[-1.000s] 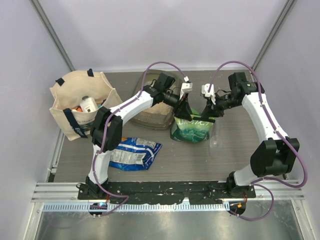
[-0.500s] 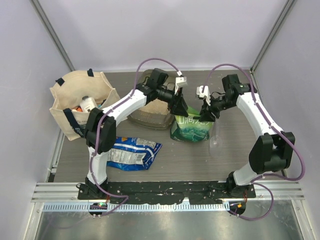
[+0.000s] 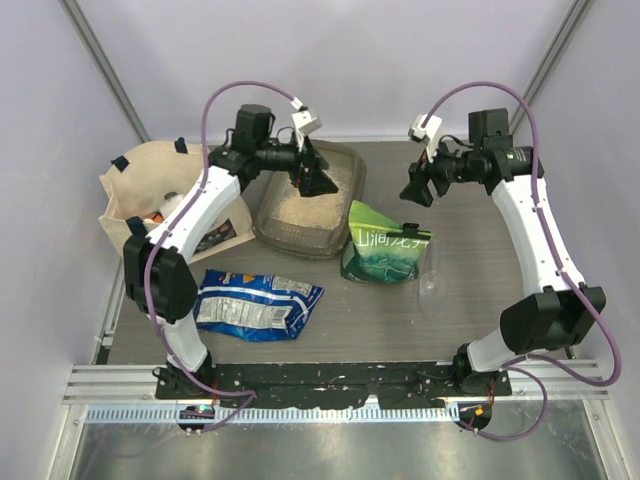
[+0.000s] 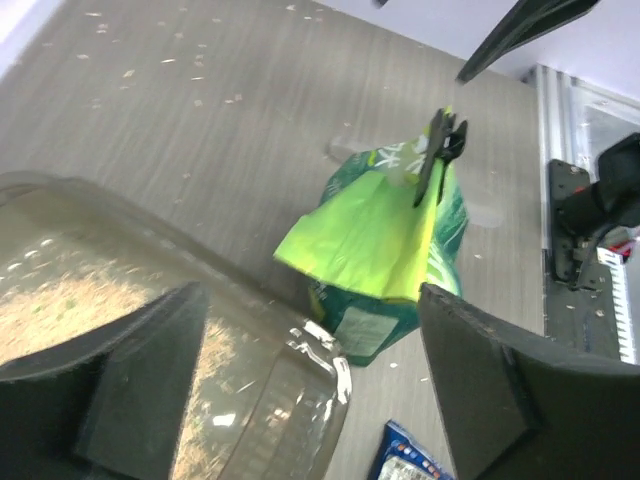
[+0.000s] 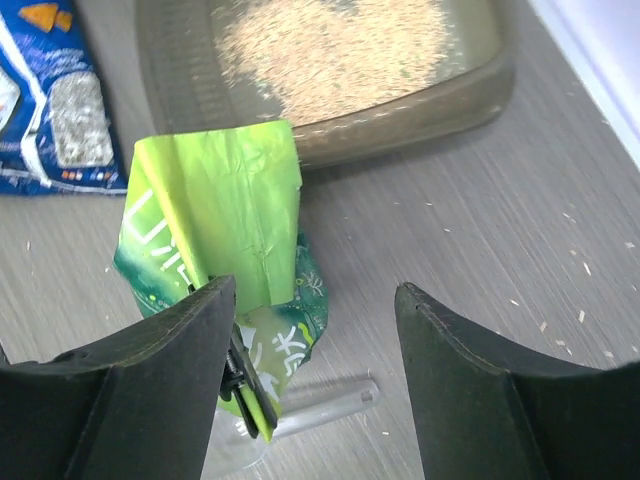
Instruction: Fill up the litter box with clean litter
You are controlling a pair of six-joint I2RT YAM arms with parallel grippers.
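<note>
- Jaws on your left gripper (image 3: pixel 312 178) are standing wide apart, gripping nothing and touching nothing, and the gripper is hanging over the litter box (image 3: pixel 290 243).
- Jaws on your right gripper (image 3: pixel 415 186) are gaping less wide, and empty, and it is hovering above the counter (image 3: pixel 380 325), apart from the green bag (image 3: pixel 380 255).
- You are looking at the litter box lying toward the back of the counter, between the tote bag (image 3: pixel 130 185) and the green bag. The clean litter (image 3: pixel 305 205) is lying as a loose tan spread across its floor.
- The green bag is standing upright just beside the box's near right corner. Its top is folding over, and a black clip (image 4: pixel 435 155) is pinching the fold.
- The tote bag is standing at the far left, carrying a white bottle (image 3: pixel 178 208) among other things you cannot make out.
- A blue packet (image 3: pixel 255 305) is lying flat on the counter, near the box's front edge.
</note>
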